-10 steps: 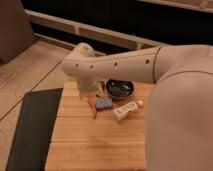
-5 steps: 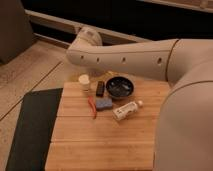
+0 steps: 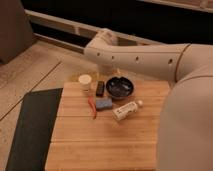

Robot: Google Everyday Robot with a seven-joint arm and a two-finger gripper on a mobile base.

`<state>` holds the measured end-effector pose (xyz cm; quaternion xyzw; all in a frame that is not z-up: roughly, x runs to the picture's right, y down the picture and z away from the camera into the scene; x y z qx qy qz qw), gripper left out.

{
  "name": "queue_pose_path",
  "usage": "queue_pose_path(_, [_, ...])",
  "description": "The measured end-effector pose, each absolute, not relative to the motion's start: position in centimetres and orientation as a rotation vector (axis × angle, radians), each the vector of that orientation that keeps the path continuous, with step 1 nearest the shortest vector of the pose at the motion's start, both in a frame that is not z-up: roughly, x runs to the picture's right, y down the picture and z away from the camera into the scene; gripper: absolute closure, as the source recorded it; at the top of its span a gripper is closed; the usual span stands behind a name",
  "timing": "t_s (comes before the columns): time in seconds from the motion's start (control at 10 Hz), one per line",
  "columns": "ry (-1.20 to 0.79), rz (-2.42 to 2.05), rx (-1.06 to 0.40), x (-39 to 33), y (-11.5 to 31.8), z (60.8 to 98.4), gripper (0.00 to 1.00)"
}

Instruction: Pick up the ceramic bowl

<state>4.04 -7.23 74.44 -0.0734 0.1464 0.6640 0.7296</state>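
Since a second ago the arm (image 3: 145, 60) is seen lifted off the far side of the desk (image 3: 100, 147), so that the cream cup (image 3: 85, 81) it covered is now exposed, and its end is carried a little toward picture-right. Nearest, the slatted wooden desk is bare across its front half, with a dark mat (image 3: 32, 125) laid on the floor along its picture-left side and the robot's pale body (image 3: 187, 125) filling the right edge. Further in, a white tube (image 3: 126, 110) is laid on its side, with a blue sponge (image 3: 104, 103) and a thin red-orange stick (image 3: 92, 106) just to picture-left of it. Behind these, the ceramic bowl (image 3: 120, 87) is set upright near the desk's far edge, with a small black block (image 3: 100, 88) just beside it and the cup beyond that. The tool (image 3: 104, 37) is held at the arm's end, above and beyond the far edge, well apart from the bowl; it is released and nothing is grasped. For a good pick, it is judged that the tool should be lowered over the rim on the side away from the black block, the wall taken between the jaws and pinched firmly, since a slip off the glossy glaze is likely. Beyond the desk, speckled floor (image 3: 35, 70) is seen, then a pale ledge (image 3: 55, 26) under a dark wall (image 3: 125, 15).
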Motion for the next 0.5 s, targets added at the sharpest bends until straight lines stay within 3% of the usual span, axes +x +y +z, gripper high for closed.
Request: queue_pose_path(0.5, [0.359, 1.517, -0.227, 10.6, -8.0, 80.4, 0.35])
